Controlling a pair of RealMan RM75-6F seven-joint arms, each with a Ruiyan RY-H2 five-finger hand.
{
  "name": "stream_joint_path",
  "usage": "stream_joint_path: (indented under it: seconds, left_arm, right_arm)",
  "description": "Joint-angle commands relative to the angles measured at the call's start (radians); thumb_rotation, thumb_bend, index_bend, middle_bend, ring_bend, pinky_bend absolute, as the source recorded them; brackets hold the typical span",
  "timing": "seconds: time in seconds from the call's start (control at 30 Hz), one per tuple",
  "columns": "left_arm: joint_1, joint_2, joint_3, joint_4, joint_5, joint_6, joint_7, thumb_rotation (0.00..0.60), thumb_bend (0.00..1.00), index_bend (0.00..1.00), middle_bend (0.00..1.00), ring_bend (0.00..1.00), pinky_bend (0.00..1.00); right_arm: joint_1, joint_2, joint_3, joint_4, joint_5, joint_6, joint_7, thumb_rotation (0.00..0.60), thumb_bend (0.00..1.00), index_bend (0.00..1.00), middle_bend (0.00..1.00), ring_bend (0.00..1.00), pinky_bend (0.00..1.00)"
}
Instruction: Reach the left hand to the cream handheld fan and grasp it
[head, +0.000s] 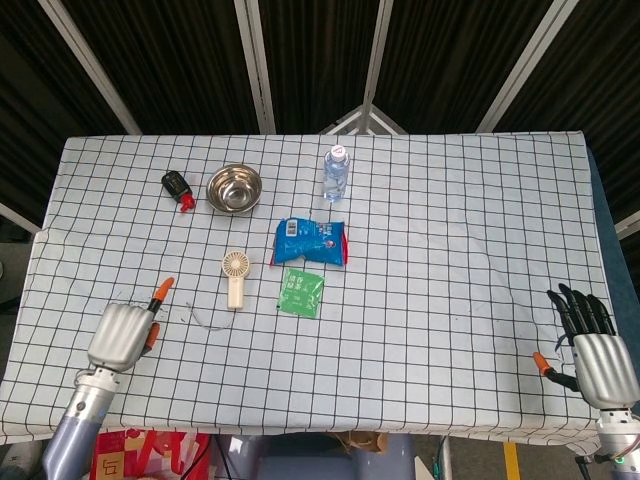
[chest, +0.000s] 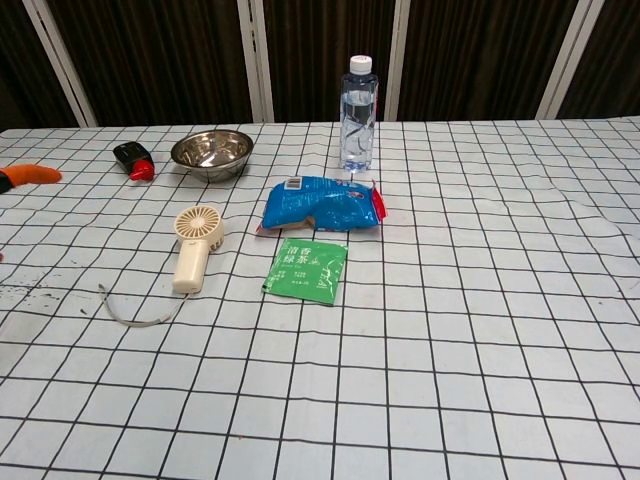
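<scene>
The cream handheld fan (head: 237, 277) lies flat on the checked cloth, round head toward the back and handle toward me; the chest view shows the fan (chest: 193, 245) left of centre. A thin cord (chest: 135, 310) trails from its handle. My left hand (head: 122, 332) hovers over the cloth to the front left of the fan, apart from it and holding nothing. Its back faces the camera, its orange-tipped index finger sticks out, the orange thumb shows below it, and its other fingers are hidden. An orange fingertip (chest: 30, 173) shows at the chest view's left edge. My right hand (head: 595, 345) rests at the front right edge, fingers spread.
Behind the fan stand a steel bowl (head: 234, 188) and a black-and-red object (head: 178, 189). A water bottle (head: 336, 173) stands at the back centre. A blue packet (head: 311, 241) and a green sachet (head: 301, 292) lie just right of the fan.
</scene>
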Motion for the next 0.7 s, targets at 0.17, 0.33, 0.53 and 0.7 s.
stream_joint_path:
  seconds: [0.17, 0.33, 0.53, 0.7]
  left_arm:
    - [-0.132, -0.152, -0.081, 0.012, -0.258, -0.108, 0.212, 0.6, 0.7, 0.0, 0.9, 0.83, 0.8]
    - [-0.178, -0.217, -0.089, 0.047, -0.344, -0.105, 0.287, 0.6, 0.7, 0.01, 0.9, 0.83, 0.8]
    - [-0.224, -0.279, -0.095, 0.081, -0.396, -0.095, 0.321, 0.6, 0.7, 0.04, 0.9, 0.83, 0.8]
    - [-0.249, -0.308, -0.083, 0.104, -0.411, -0.077, 0.338, 0.6, 0.7, 0.05, 0.9, 0.83, 0.8]
  right_arm:
    - [0.002, 0.002, 0.0, 0.001, 0.0, -0.004, 0.006, 0.6, 0.28, 0.1, 0.0, 0.0, 0.0]
    - [0.004, 0.004, 0.0, 0.0, 0.001, -0.008, 0.009, 0.6, 0.28, 0.1, 0.0, 0.0, 0.0]
    - [0.006, 0.006, 0.0, -0.002, 0.003, -0.013, 0.009, 0.6, 0.28, 0.1, 0.0, 0.0, 0.0]
    - [0.007, 0.007, 0.001, -0.004, 0.005, -0.015, 0.009, 0.6, 0.28, 0.1, 0.0, 0.0, 0.0]
